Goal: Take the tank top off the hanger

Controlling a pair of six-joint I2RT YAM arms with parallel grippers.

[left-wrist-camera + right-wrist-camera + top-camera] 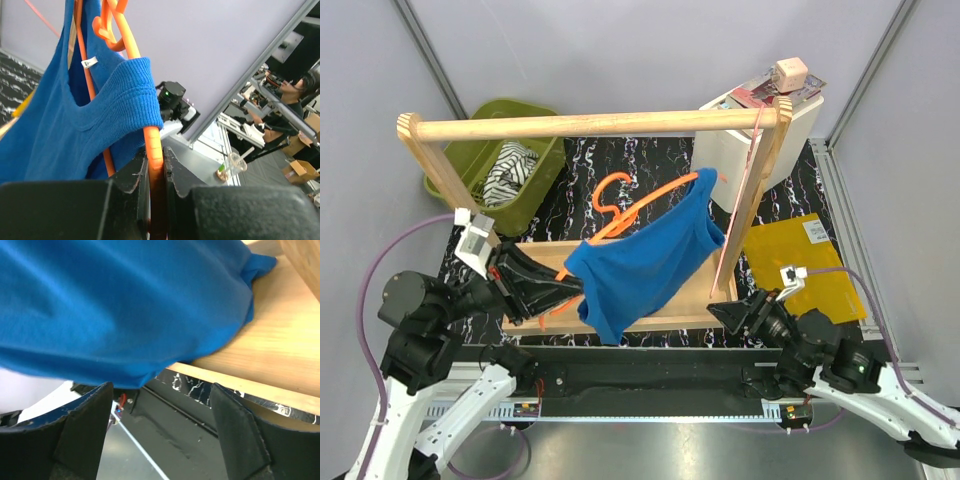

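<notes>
Left arm extended forward and raised. Left gripper point(155, 167) clamped on lower arm end of hanger point(620, 205). Tank top point(640, 265) draped on tilted hanger, hook below wooden rail point(590, 125). Right arm low and forward. Right gripper point(161, 388) spread wide, empty, just under tank top hem.

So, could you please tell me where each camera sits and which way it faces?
Top external: above and behind the robot, looking down at the wooden rack, the tank top and the hanger; left gripper and right gripper show.
Left wrist: looks up along the left gripper, shut on the hanger.
Right wrist: looks past the open right gripper at the tank top's hem.
All share the tank top.
</notes>
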